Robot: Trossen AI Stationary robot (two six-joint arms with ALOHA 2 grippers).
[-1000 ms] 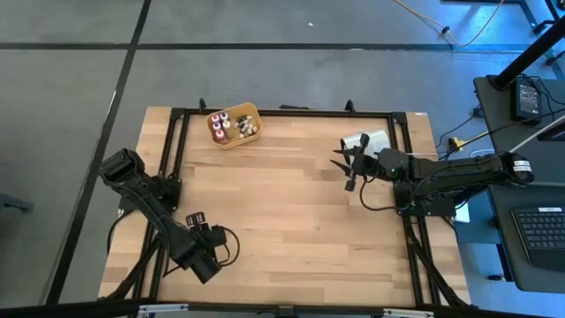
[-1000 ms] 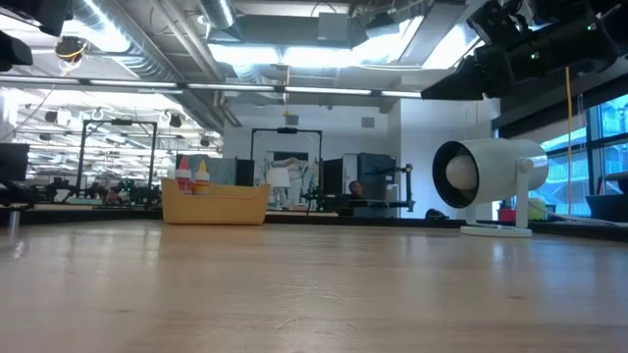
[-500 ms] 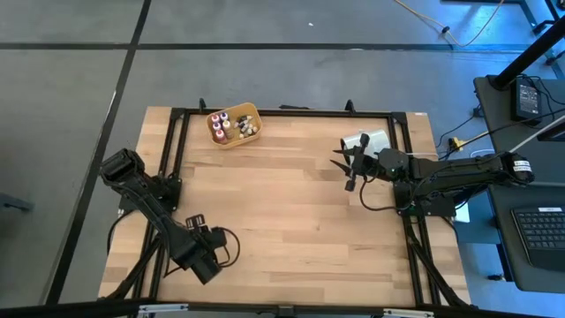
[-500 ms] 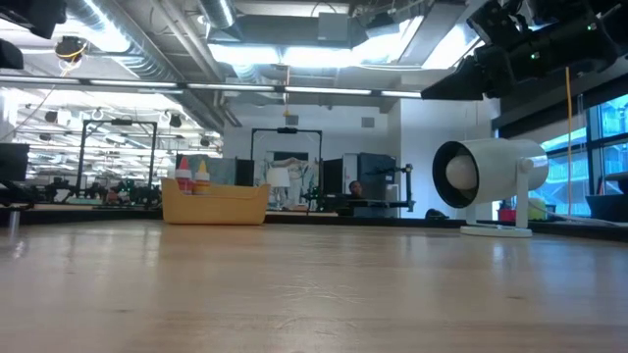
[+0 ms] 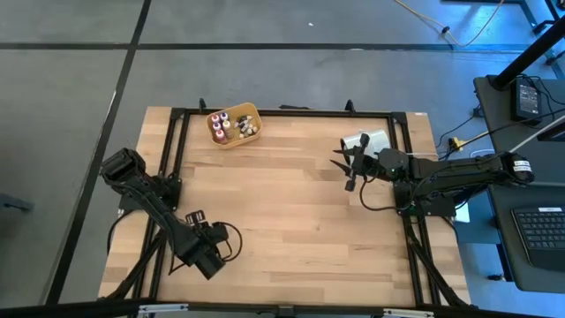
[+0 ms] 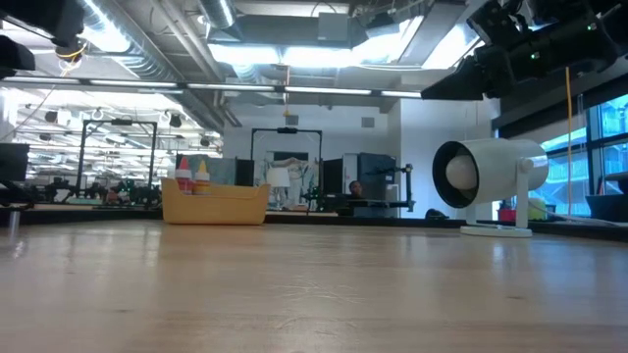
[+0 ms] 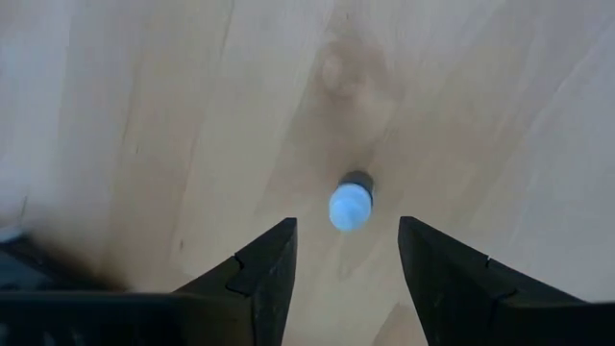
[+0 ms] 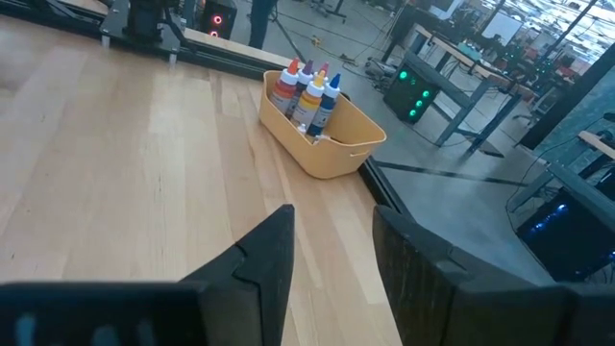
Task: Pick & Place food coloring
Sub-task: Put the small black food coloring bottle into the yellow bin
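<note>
1. Left gripper [image 7: 346, 264] points straight down at the table [image 5: 300, 212], near its front-left part; fingers [image 7: 255, 274] apart w/ a clear gap, nothing held
2. One food coloring bottle [image 7: 350, 205] stands upright on the wood just beyond the left fingertips, in line w/ the gap btwn them, not touched; pale cap and part of dark bottle seen from above
3. Other bottles [image 8: 306, 94] stand upright in the yellow-orange tray [image 5: 235, 125] at the table's far edge, left of centre
4. Right gripper [image 8: 332, 255] hangs above the table's right side, beside the white cylinder [image 6: 488, 182]; fingers part-open, gap btwn them empty
5. Tray well apart from both grippers
</note>
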